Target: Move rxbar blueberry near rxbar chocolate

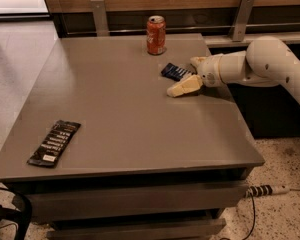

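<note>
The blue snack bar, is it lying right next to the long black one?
No, the rxbar blueberry lies far right by the gripper, while the rxbar chocolate lies at the near left corner of the table.

Gripper (182, 77): cream, right of centre. Blue bar (174, 71): navy, white lettering. Black bar (55, 143): white text rows. Can (156, 35): orange-red. Table (130, 109): grey.

Pincer (182, 77) overlaps rxbar blueberry (173, 71) end

Nothing legible anywhere; hand (182, 77) at rxbar blueberry (174, 71).
</note>
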Controlling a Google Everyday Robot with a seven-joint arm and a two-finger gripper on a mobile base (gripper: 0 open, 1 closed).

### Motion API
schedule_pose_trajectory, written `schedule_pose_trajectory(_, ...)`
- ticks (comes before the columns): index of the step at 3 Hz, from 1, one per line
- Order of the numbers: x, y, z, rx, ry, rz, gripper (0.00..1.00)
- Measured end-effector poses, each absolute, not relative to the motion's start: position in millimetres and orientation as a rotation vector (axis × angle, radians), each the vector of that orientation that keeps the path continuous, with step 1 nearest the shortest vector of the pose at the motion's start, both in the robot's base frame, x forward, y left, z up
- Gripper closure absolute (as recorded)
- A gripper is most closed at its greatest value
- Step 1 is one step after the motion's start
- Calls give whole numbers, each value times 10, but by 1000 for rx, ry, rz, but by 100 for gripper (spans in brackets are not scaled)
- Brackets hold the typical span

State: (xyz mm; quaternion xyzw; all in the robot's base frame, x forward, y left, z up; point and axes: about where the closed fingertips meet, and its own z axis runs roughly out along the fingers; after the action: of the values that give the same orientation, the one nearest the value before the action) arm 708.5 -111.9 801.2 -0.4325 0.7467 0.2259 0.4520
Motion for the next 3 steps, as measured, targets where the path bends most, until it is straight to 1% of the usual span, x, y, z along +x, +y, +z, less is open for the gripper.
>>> schedule_pose_trajectory(2,7085,-1117,8107,-1069,1845,558,65)
schedule_pose_trajectory(3,7085,-1117,8141,-1069,1845,558,87)
